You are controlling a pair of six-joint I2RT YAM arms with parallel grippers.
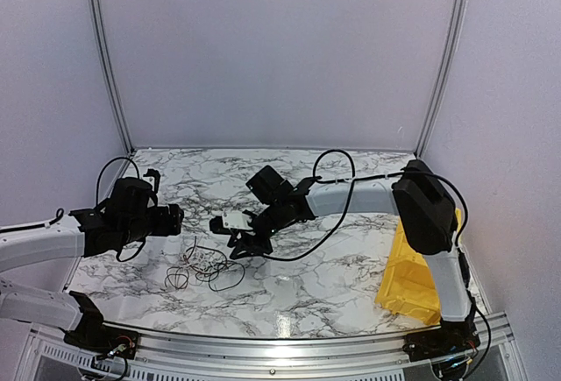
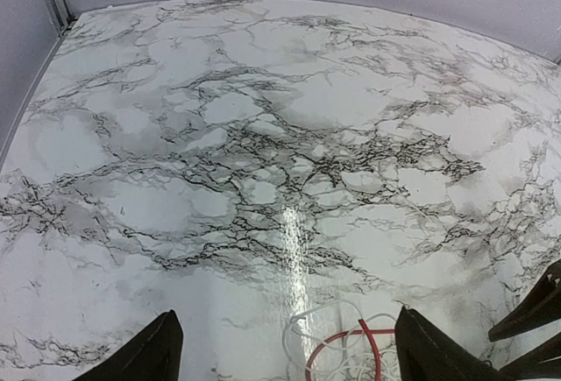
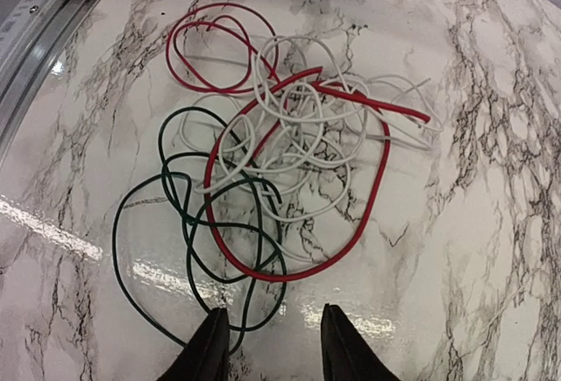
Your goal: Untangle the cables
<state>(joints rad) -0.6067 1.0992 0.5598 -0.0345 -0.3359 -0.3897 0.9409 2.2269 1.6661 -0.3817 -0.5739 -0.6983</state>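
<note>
**Left gripper.** The left gripper (image 2: pixel 287 318) stood wide open, with nothing between its fingers (image 2: pixel 153 350). Part of the cables (image 2: pixel 346 335) (one red loop and several white strands) lay on the marble table (image 2: pixel 263 136) just below it, between the two fingers and untouched.

**Right gripper.** The right gripper (image 3: pixel 276 346) was partly open, a clear gap between its fingers (image 3: pixel 210 346), and it held nothing. The cables (image 3: pixel 289 136) lay in one loose tangle directly ahead of its tips. The dark green loops were nearest, the white strands were knotted in the middle, and the red loops reached farthest away.

**Overhead.** The tangle lay between the two grippers.
</note>
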